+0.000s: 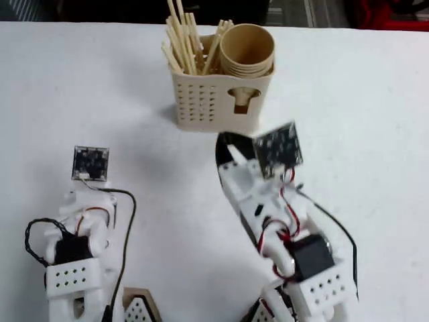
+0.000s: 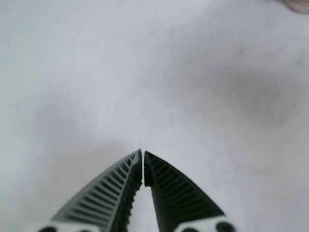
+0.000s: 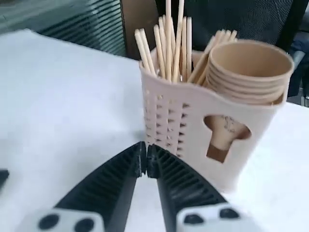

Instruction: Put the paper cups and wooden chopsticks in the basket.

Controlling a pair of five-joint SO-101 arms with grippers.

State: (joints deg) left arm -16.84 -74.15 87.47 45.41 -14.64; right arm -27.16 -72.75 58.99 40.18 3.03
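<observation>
The task looks finished: the paper cups (image 1: 247,48) and wooden chopsticks (image 1: 184,40) stand inside the basket (image 1: 201,100), upper centre of the high view; the left gripper (image 2: 143,168) and right gripper (image 3: 146,162) are closed, empty

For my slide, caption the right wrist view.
Shut right gripper facing a basket holding stacked cups and chopsticks.
</observation>
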